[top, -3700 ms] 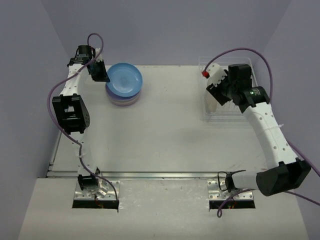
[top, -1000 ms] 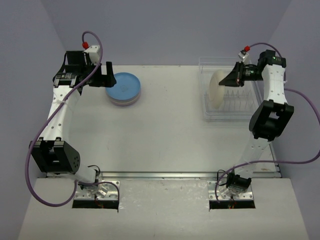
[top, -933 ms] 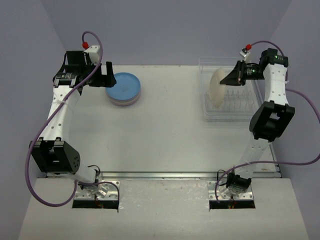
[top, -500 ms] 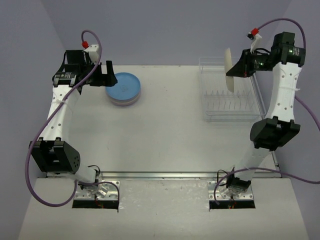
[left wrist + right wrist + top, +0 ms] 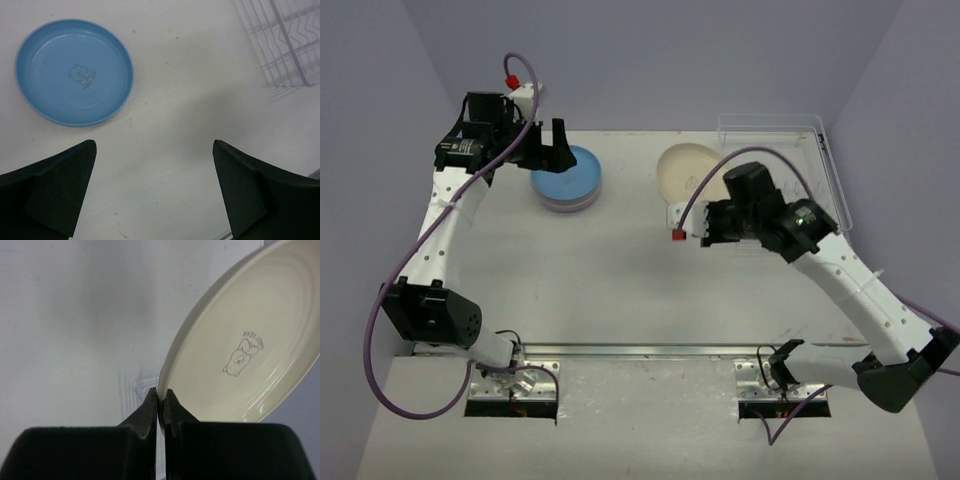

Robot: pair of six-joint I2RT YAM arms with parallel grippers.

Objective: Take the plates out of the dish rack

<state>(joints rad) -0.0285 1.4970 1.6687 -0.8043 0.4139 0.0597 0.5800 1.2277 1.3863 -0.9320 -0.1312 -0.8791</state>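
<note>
Now my right gripper (image 5: 160, 404) is clamped on the rim of the cream plate (image 5: 686, 170), both fingers pinched tight against its edge. Half a second ago I held that plate upright and high over the dish rack's (image 5: 770, 122) far left corner. Since then I have swung it out of the rack. It hangs just left of the dish rack over the table (image 5: 620, 280), tilted with its printed face showing upward.

My left gripper (image 5: 155, 192) is spread wide and holds nothing. It hovers well left of the dish rack, above the far edge of the stack that the blue plate (image 5: 75, 71) tops. It has drifted a little toward the rack since the earlier view. The stack itself has not moved, and the blue plate lies flat, face up.
</note>
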